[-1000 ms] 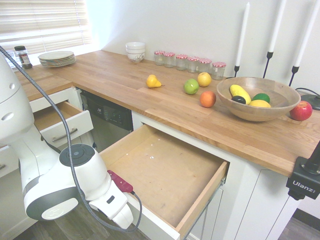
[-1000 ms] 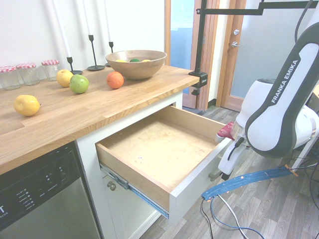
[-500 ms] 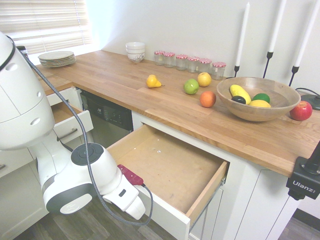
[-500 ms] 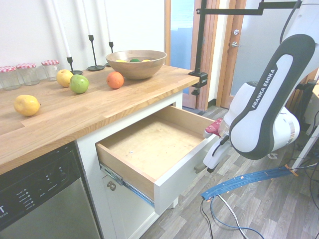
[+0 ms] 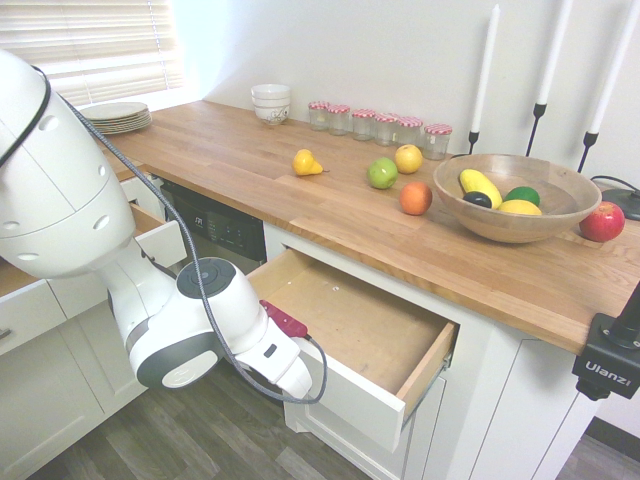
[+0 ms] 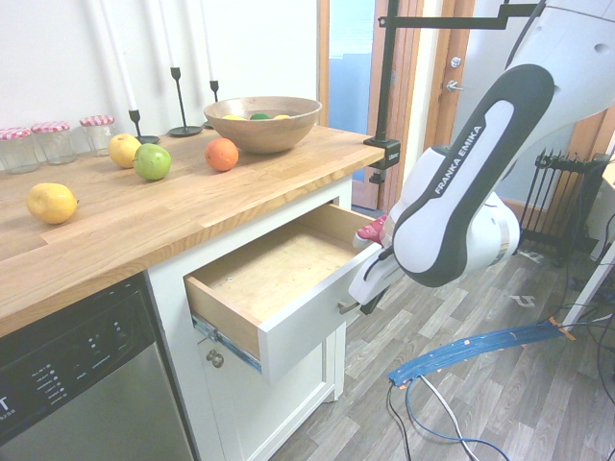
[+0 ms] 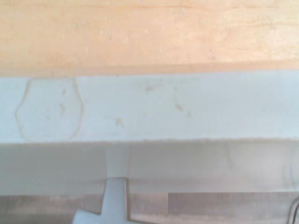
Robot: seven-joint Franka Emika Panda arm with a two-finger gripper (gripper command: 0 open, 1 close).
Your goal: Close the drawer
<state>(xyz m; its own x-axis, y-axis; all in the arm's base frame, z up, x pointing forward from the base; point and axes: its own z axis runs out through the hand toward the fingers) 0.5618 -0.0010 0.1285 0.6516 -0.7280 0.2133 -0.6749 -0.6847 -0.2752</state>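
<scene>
Butcher-block countertop (image 5: 300, 205) of warm, oiled wood runs along a white kitchen wall, above white panelled cabinets and a grey plank floor. "FRANKA EMIKA" reads in white capitals down the dark grey band of the robot arm (image 6: 468, 192), whose shells are smooth and glossy white. "Ulanzi" is printed on a black clamp (image 5: 607, 362) gripping the counter edge. White lettering on the black dishwasher panel (image 6: 58, 370) is too small to read.

The drawer (image 6: 288, 288) sits under the counter below the fruit, partly pulled out; its front is flat white painted board, its sides pale brown wood, its base speckled and scuffed. In the wrist view the top edge of the drawer front shows as a white band with faint brownish stains, and one post of the silver bar handle (image 7: 116, 198) stands out below it.

The gripper (image 6: 360, 300) rests against the drawer front at the handle; its fingers are hidden, pressed together with nothing seen between them.

A round turned wooden bowl (image 5: 517, 197) holds yellow and green fruit. Loose fruit lies near it: a green apple (image 5: 382, 173), an orange (image 5: 415, 198), a red apple (image 5: 601, 221). Glass jars with red-checked lids (image 5: 380, 124) line the wall beside slim white candles in black holders (image 5: 483, 70).
</scene>
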